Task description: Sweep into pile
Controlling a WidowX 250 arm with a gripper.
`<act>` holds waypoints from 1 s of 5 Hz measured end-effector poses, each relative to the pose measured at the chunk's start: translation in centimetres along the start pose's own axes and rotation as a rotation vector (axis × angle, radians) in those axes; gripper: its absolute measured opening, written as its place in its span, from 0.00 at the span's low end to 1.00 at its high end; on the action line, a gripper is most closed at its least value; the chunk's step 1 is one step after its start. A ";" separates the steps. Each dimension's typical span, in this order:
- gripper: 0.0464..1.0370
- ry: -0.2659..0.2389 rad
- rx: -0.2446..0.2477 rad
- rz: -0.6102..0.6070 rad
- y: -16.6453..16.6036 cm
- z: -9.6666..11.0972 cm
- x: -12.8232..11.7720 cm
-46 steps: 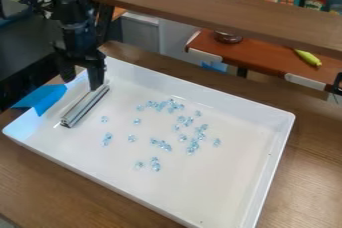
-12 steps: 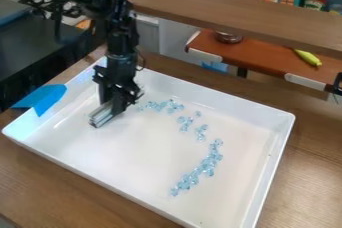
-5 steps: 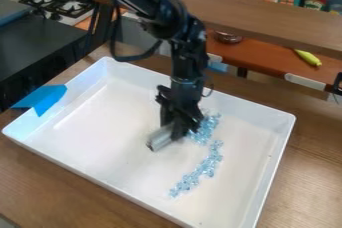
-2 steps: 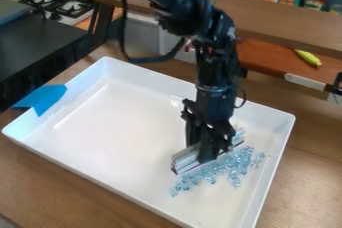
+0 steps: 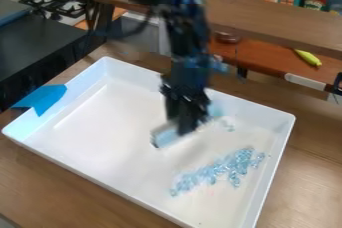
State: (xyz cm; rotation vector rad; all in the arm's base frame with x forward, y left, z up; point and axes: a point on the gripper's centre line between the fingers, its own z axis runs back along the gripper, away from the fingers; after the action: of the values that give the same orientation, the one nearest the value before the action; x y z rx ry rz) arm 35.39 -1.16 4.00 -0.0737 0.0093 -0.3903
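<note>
My gripper [image 5: 182,128] is over the middle of the white tray [image 5: 73,161], blurred, shut on a silver metal bar [image 5: 165,137] whose near end sticks out to the lower left. Light blue clear pieces [image 5: 227,167] lie in a slanting band on the tray floor, right of and below the bar, apart from it. A few more pieces [image 5: 227,125] lie just right of the gripper, near the tray's back wall.
Blue tape [image 5: 44,99] covers part of the tray's left rim. A raised wooden shelf [image 5: 234,12] crosses behind the tray. Further back are a brown surface with a yellow-green toy [image 5: 308,57] and a stove [image 5: 61,5] at the upper left.
The scattered pieces were gathered into a band at the right as the gripper and bar crossed the tray rightward. Since the latest earlier frame, both have moved back up and left, away from the band.
</note>
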 end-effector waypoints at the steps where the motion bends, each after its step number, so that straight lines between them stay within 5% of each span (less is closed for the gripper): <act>1: 0.34 0.002 0.039 -0.025 2.6 0.1 0.9; 5: 0.34 0.102 0.102 0.000 3.6 -5.3 4.4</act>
State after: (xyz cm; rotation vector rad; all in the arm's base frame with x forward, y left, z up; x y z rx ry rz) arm 40.71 0.10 -1.51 0.0466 0.0904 -0.3941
